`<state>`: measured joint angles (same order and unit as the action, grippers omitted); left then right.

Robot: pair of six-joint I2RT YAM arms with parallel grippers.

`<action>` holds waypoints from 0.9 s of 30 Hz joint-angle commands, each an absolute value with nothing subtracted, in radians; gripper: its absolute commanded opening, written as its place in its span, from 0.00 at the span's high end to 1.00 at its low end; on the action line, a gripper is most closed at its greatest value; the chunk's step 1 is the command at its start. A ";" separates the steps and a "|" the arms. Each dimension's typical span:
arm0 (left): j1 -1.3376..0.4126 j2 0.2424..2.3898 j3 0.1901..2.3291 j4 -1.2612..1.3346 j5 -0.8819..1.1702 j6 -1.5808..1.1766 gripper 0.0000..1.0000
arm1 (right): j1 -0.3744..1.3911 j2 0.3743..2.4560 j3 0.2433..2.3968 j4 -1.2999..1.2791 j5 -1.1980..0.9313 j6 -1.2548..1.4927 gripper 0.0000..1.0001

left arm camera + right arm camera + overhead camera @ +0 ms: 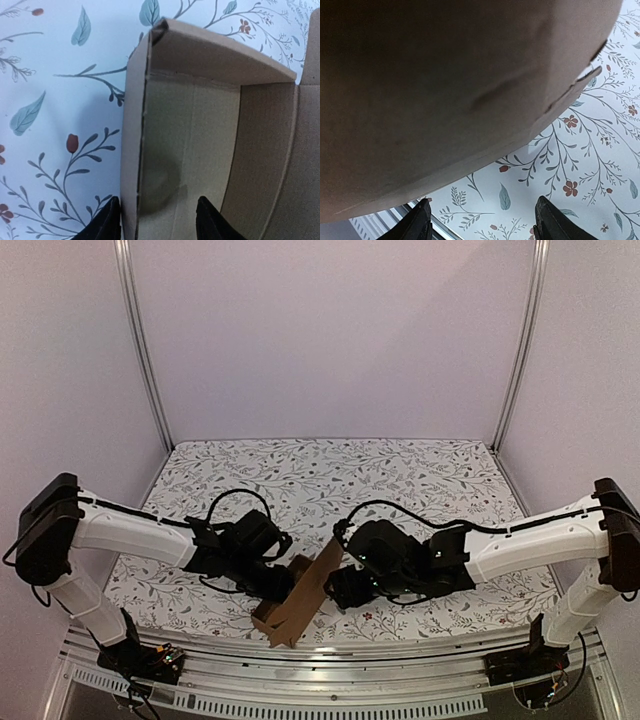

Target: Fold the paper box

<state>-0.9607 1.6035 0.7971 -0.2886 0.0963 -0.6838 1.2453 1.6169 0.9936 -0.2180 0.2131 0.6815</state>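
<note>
1. Paper box (300, 598): brown, part-folded, open tray. It lies on the surface (400, 480) close to the near edge, between both arms, with its long axis running diagonally from near-left to far-right.
2. Left gripper (157, 215): spread and straddling one side wall, one finger outside and one inside, not pinching.
3. Right gripper (482, 207): spread with nothing between; a raised panel sits just ahead.
4. Judgement: the left arm is nearer, so the next fold likely turns on that wall.

Table (400, 475) with floral-print cover; brown paper box (300, 602), partly folded, resting near front edge, centre.
</note>
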 commanded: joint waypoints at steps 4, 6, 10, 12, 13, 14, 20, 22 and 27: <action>-0.970 1.520 0.716 -0.093 0.093 -0.885 0.48 | 1.252 1.538 0.947 -0.283 0.272 0.661 0.30; -0.981 1.496 0.696 -0.073 0.075 -0.917 0.47 | 1.248 1.533 0.941 -0.284 0.275 0.661 0.30; -1.002 1.443 0.653 -0.037 0.038 -1.001 0.45 | 1.232 1.538 0.929 -0.277 0.271 0.664 0.31; -1.012 1.414 0.640 -0.039 0.012 -1.025 0.45 | 1.223 1.543 0.921 -0.269 0.266 0.669 0.32; -1.016 1.399 0.634 -0.046 0.005 -1.032 0.44 | 1.221 1.544 0.915 -0.260 0.262 0.672 0.32; -1.019 1.387 0.629 -0.056 -0.016 -1.035 0.44 | 1.217 1.546 0.907 -0.253 0.257 0.680 0.32; -1.020 1.274 0.583 -0.174 -0.109 -1.022 0.42 | 1.209 1.569 0.854 -0.175 0.231 0.727 0.40; -1.020 1.225 0.559 -0.220 -0.120 -1.020 0.42 | 1.207 1.575 0.832 -0.142 0.229 0.758 0.47; -1.020 1.094 0.482 -0.314 -0.135 -1.049 0.56 | 1.207 1.610 0.795 -0.043 0.207 0.831 0.76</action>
<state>-1.0084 1.1717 0.5388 -0.1963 -0.0944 -1.0210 1.2121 1.5730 0.8280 -0.1463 0.2283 0.7494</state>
